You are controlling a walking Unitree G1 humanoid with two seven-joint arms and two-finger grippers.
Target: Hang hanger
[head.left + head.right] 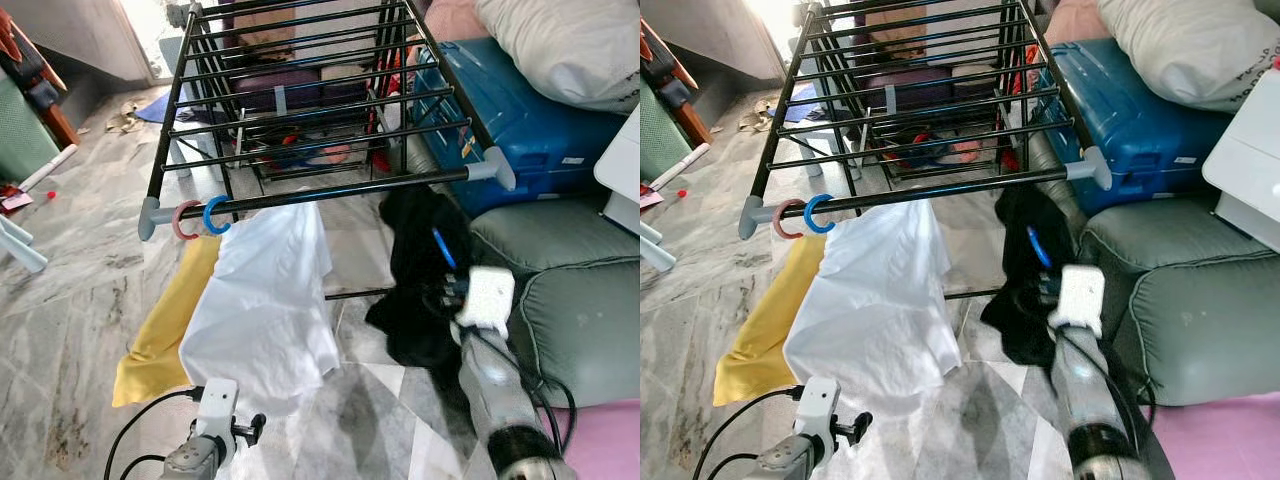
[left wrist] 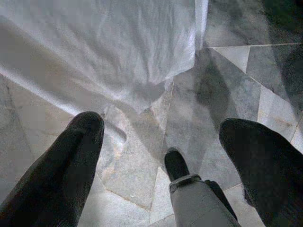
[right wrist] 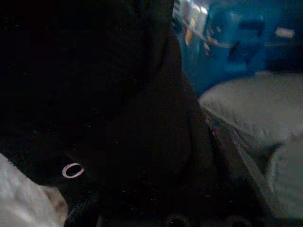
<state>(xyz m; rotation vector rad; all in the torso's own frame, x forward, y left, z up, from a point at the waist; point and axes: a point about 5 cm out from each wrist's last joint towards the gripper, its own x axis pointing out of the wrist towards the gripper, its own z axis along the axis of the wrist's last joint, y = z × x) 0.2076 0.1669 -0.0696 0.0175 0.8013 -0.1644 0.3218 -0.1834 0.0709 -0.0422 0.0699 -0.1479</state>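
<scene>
While the rack (image 1: 320,110) carries a white shirt (image 1: 265,300) on its front rail, the right hand (image 1: 447,290), below that rail, is clamped on a black garment's (image 1: 415,280) blue hanger (image 1: 443,248); the left hand (image 2: 161,156), lower, hangs apart.

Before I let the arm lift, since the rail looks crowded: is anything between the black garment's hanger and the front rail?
Nothing visible blocks it. The right gripper holds the black garment on its blue hanger just below the front rail. The pink hook, blue hook and white garment sit further left.
</scene>
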